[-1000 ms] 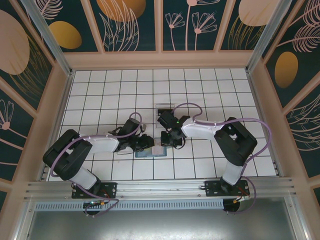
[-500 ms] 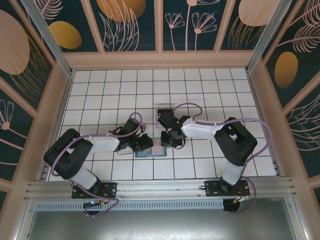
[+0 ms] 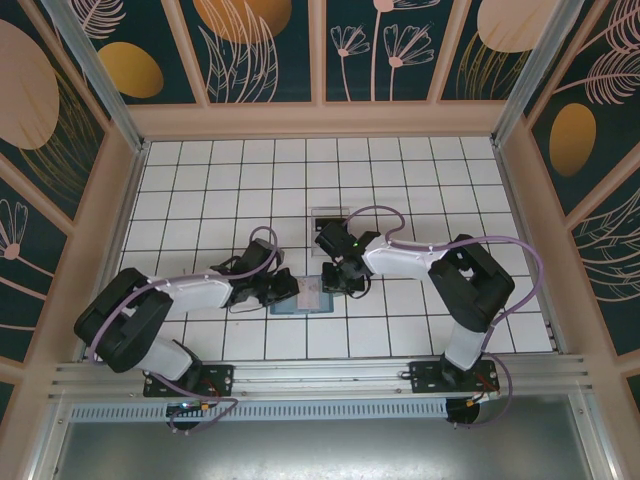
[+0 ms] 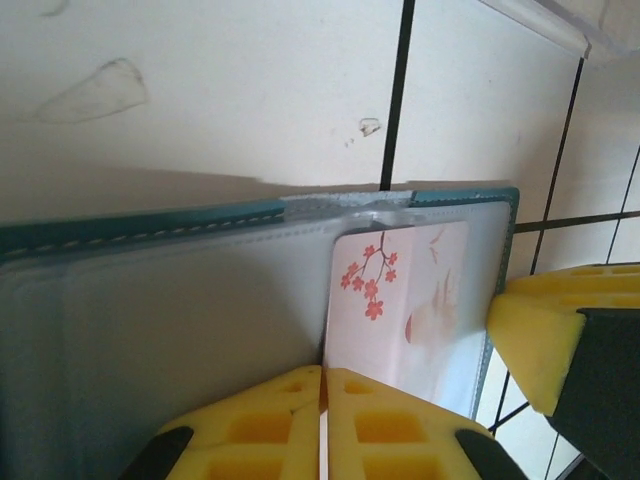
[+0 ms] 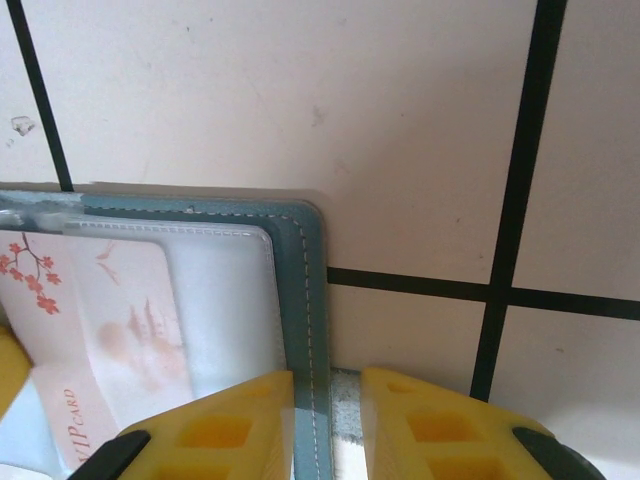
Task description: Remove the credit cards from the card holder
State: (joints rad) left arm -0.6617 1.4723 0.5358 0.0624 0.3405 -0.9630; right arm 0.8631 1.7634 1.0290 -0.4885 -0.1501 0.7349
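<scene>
The card holder (image 3: 297, 306) lies open on the tiled floor, teal rim (image 4: 150, 227) around cloudy clear pockets. A pale credit card (image 4: 400, 295) with red blossoms sits in the end pocket, and its left edge runs into the seam of my left gripper (image 4: 322, 378), which is shut on it. My right gripper (image 5: 328, 400) stands part open at the holder's stitched teal border (image 5: 303, 270) at the outer side. The same card (image 5: 105, 320) lies just left of that gripper. In the top view my left gripper (image 3: 291, 291) and right gripper (image 3: 335, 284) meet over the holder.
A clear plastic tray (image 3: 326, 219) lies one tile behind the holder; its edge (image 4: 545, 22) crosses the corner of the left wrist view. A yellow finger (image 4: 540, 330) of the right gripper stands close beside the card. Open tiles surround the holder.
My left gripper has closed on the card's edge and shifted slightly left over the holder. The right gripper has stayed in place on the border.
</scene>
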